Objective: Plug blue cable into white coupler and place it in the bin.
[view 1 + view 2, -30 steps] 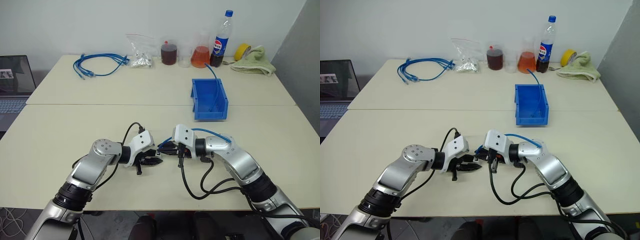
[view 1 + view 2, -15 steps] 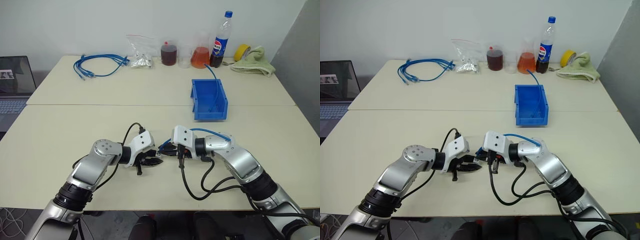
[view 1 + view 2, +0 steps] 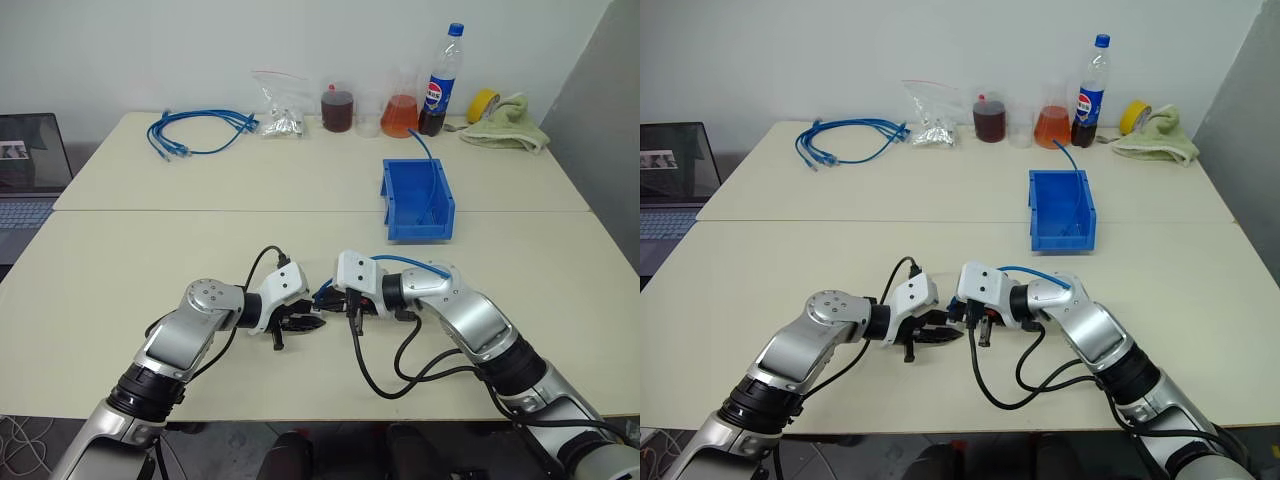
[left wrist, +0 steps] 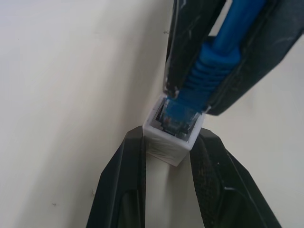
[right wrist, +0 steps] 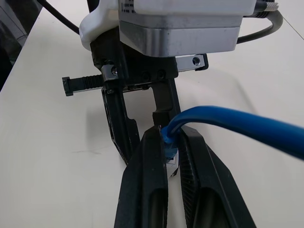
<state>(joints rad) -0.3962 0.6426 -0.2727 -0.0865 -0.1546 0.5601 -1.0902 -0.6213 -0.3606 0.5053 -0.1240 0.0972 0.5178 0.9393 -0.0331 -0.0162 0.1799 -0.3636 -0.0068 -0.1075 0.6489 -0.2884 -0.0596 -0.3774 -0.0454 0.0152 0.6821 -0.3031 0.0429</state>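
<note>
Beige tabletop (image 3: 150,250) carries everything, with both grippers meeting near its front edge, midway along it. Left gripper (image 4: 167,142) has its jaws narrowly parted and clamped on the sides of the white coupler (image 4: 172,134), socket facing outward. Right gripper (image 5: 172,142) has its jaws nearly closed, pinching the blue cable (image 5: 228,121) just behind its plug, and the plug tip sits in the coupler's socket mouth. Behind the right arm, well apart toward the far right part of the tabletop, stands the bin (image 3: 418,203).
</note>
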